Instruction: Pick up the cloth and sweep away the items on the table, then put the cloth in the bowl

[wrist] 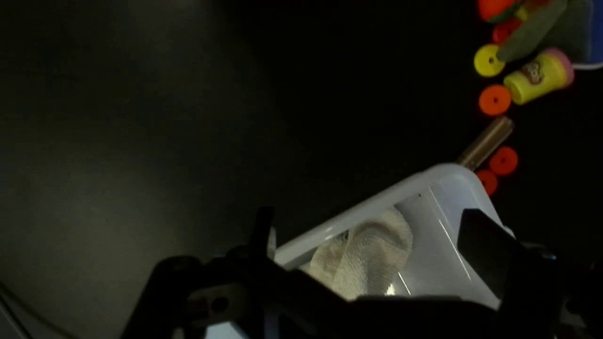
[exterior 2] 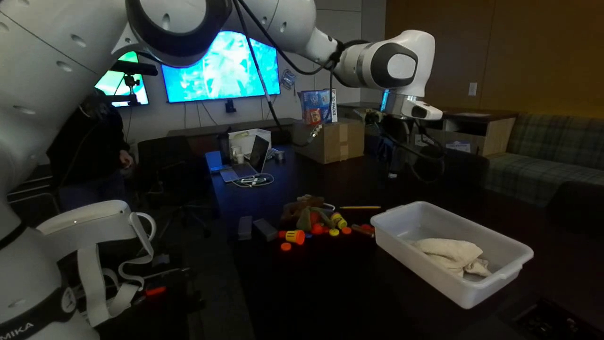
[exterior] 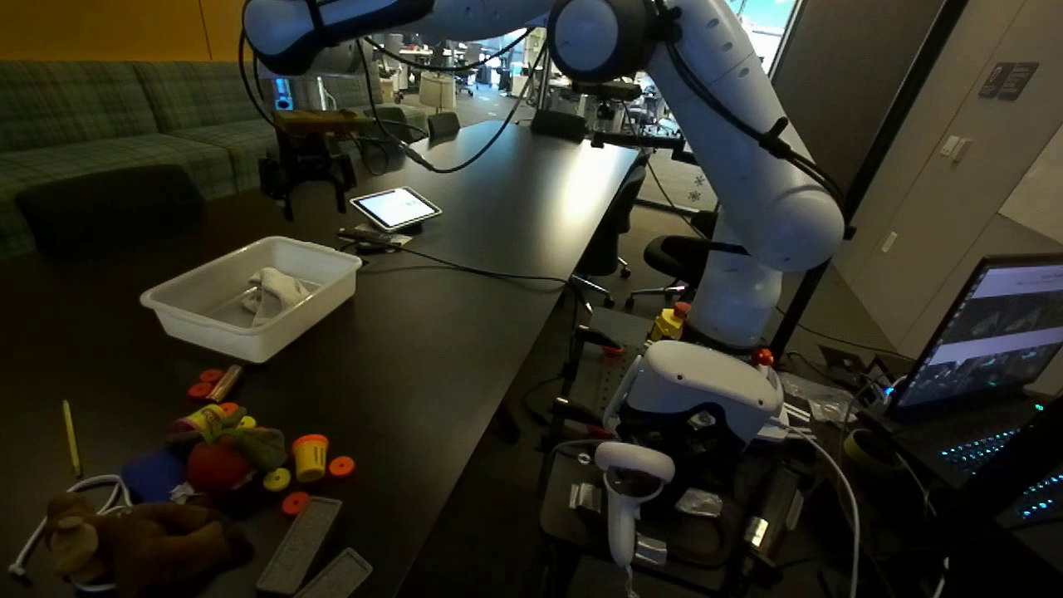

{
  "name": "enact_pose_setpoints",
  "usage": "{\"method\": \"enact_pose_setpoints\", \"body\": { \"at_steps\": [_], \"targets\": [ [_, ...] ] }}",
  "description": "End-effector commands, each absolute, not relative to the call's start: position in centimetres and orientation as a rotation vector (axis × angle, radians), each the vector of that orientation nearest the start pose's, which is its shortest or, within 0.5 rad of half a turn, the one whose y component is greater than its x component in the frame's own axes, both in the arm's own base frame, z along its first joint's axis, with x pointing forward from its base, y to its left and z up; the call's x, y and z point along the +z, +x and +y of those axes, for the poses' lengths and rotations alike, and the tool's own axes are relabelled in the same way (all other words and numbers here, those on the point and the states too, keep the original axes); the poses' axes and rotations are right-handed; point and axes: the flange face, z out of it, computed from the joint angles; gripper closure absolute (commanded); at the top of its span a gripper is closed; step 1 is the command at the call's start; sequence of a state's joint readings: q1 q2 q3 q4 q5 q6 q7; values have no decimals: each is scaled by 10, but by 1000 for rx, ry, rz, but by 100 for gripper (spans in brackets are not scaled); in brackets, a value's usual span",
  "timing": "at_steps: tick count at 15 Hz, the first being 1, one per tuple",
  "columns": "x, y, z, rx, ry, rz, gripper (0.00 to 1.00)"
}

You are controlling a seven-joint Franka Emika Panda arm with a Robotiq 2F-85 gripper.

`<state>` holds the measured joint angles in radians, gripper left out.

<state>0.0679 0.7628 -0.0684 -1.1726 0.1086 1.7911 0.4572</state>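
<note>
Wrist view: crumpled whitish cloth (wrist: 372, 254) lies inside the white plastic bin (exterior: 208, 326), seemingly close to a side wall, nothing holding it. No bowl seen, so bin probably stands for it. Gripper (exterior: 315, 209) hangs above, fingers spread wide, nothing between them. Looks like pre-grasp, sweep not done. Main risk: with the cloth near the wall, a finger lowered slightly off could land on the rim and shove or tip the bin. Shallow pinch on one loose fold could let the cloth slip out on lift. Just beside the bin corner: brown rod (wrist: 485, 143) and red discs (wrist: 503, 161); a nudged bin would push these first. Further along, a yellow Play-Doh tub (wrist: 539, 76) on its side and, in an exterior view, an orange-topped yellow tub (exterior: 310, 461); either may roll off the table (exterior: 432, 374) if swept hard. Brown plush toy (exterior: 158, 540) and two grey blocks (exterior: 301, 544) are probably heavier; limp cloth may just fold over them. Tablet (exterior: 395, 208) near the bin could get knocked if the arm swings wide.
</note>
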Motion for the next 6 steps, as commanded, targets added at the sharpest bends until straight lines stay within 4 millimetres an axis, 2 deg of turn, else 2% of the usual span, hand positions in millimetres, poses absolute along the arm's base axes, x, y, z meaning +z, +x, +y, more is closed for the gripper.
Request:
{"method": "enact_pose_setpoints", "body": {
  "at_steps": [1,4,5,6],
  "targets": [
    [346,689,11,355,-2990,648,0],
    [353,659,-9,382,-2979,601,0],
    [340,689,0,371,-3020,649,0],
    [343,680,-6,387,-3017,638,0]
  ]
}}
